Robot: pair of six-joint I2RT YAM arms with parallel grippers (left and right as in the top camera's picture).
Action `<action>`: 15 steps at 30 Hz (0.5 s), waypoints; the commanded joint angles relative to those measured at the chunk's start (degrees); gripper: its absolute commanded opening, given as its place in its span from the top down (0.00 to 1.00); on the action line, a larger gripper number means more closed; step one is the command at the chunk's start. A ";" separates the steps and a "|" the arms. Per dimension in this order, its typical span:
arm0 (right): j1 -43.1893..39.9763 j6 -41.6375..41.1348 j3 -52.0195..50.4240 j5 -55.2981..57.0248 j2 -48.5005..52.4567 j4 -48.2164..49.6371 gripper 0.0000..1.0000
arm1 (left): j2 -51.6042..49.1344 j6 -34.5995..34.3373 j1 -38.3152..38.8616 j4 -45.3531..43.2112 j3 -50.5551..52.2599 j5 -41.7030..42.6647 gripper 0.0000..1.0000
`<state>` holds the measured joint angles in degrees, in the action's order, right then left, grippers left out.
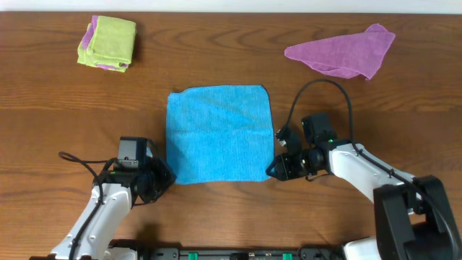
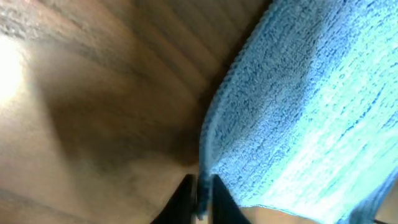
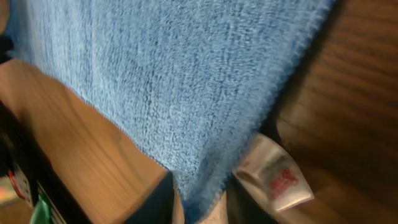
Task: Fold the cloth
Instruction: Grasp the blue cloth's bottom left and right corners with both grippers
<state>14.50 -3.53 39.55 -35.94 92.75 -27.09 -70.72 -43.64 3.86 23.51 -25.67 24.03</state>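
Observation:
A blue cloth (image 1: 219, 133) lies spread flat in the middle of the wooden table. My left gripper (image 1: 167, 178) is at its near left corner and is shut on the cloth's edge, which shows pinched between the black fingers in the left wrist view (image 2: 202, 198). My right gripper (image 1: 272, 171) is at the near right corner. In the right wrist view the blue corner (image 3: 199, 202) sits between the two fingers, with a white care label (image 3: 277, 177) beside it.
A folded yellow-green cloth (image 1: 108, 42) with pink edges lies at the far left. A crumpled purple cloth (image 1: 345, 52) lies at the far right. The table's near edge is just behind both arms.

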 commanded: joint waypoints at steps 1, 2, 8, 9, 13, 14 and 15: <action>0.59 -1.01 -0.35 -0.09 0.28 0.09 0.94 | -0.26 -0.15 -0.09 -0.22 0.46 0.00 0.94; 0.59 -1.20 -0.35 -0.11 0.28 0.09 0.98 | -0.26 -0.15 -0.09 -0.24 0.46 0.00 0.94; 0.59 -2.23 -0.22 -3.82 0.26 0.28 0.99 | -0.26 -0.09 -0.09 -0.96 0.46 0.98 0.94; 0.59 -2.23 -0.11 -5.09 0.26 0.48 0.99 | -0.26 -0.09 -0.09 -1.55 0.44 1.42 0.94; 0.52 -2.23 1.55 -7.72 0.26 0.52 0.99 | -0.24 -0.09 -0.09 -5.27 0.15 4.42 0.94; 0.52 -2.27 2.29 -8.44 0.26 0.50 0.98 | -0.22 -0.09 -0.09 -5.84 -0.26 4.72 0.94; 0.52 -2.49 2.91 -8.68 0.26 0.50 0.99 | -0.15 -0.09 -0.09 -5.81 -0.81 4.79 0.94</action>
<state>14.52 -5.37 40.05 -40.84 92.75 -26.83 -70.72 -43.70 3.86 17.98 -25.67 26.81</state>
